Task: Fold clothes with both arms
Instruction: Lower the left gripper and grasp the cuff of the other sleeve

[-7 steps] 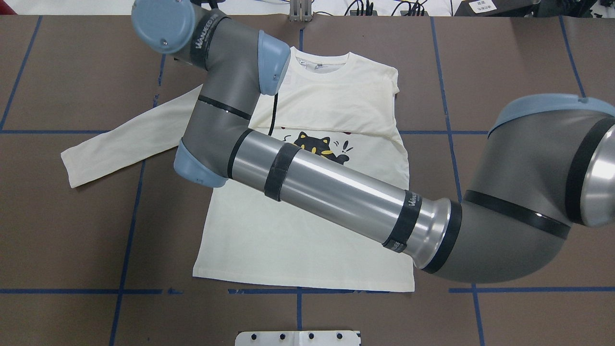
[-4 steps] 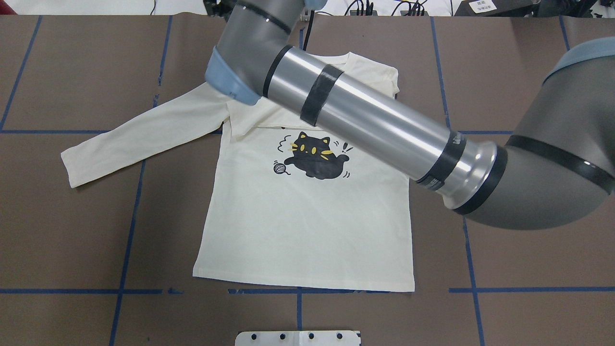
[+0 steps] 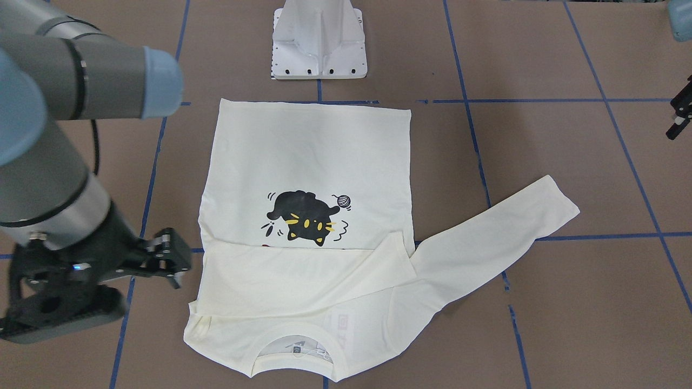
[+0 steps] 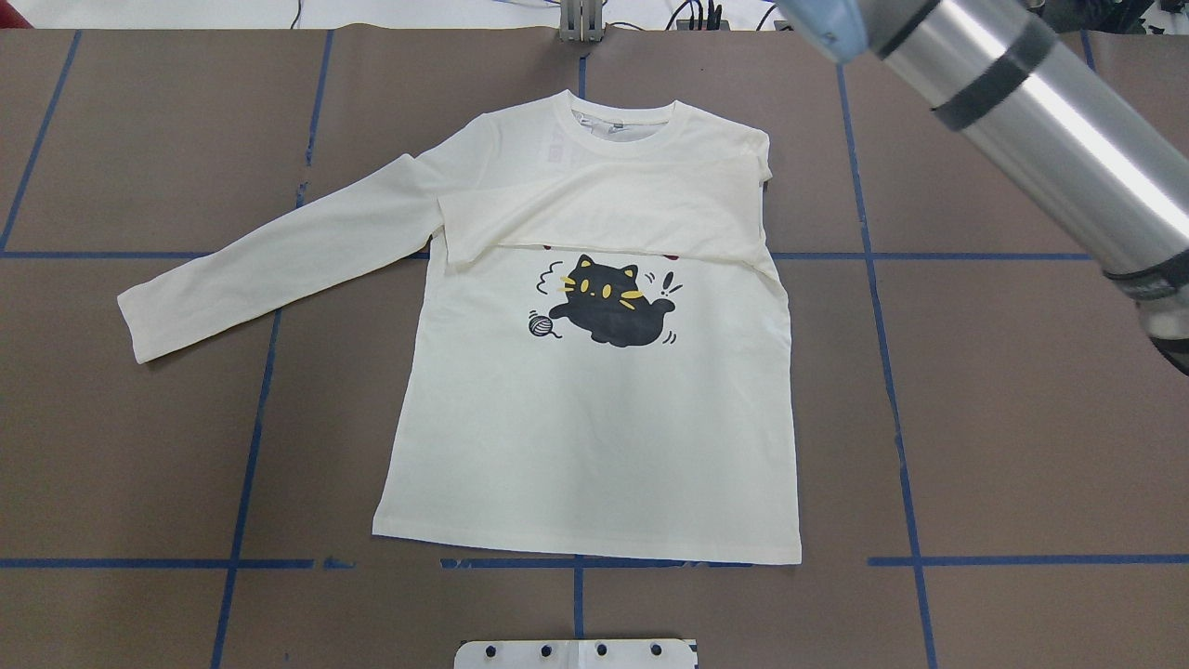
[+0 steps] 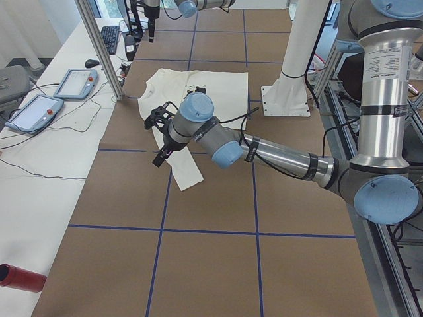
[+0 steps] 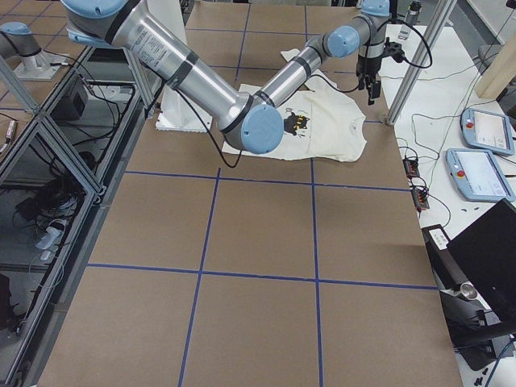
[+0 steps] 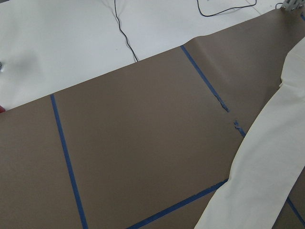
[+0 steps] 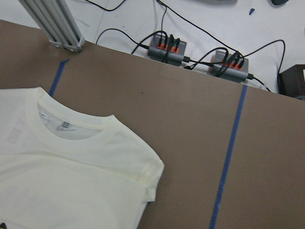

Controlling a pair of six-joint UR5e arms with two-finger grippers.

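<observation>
The cream long-sleeved shirt [image 4: 594, 418] lies flat and face up on the brown table, its black cat print [image 4: 608, 311] showing. One sleeve [image 4: 604, 209] is folded across the chest and hides nearly all of the red lettering. The other sleeve [image 4: 269, 255] lies stretched out to the side and also shows in the left wrist view [image 7: 267, 167]. My right gripper [image 3: 172, 259] hangs beside the folded shoulder, jaws apart and empty. My left gripper [image 3: 680, 111] is cut off at the frame edge, away from the stretched sleeve, and I cannot tell how its jaws stand.
The white pedestal base [image 3: 319, 40] stands at the robot's edge of the table. Blue tape lines [image 4: 576, 562] grid the brown surface. Power strips with cables [image 8: 167, 47] and an aluminium post [image 8: 52, 24] stand past the collar. Teach pendants [image 5: 76, 82] lie on the side bench.
My right arm has swung off the shirt, from across its left shoulder to the far right of the overhead view. The shirt and its folded sleeve have not moved.
</observation>
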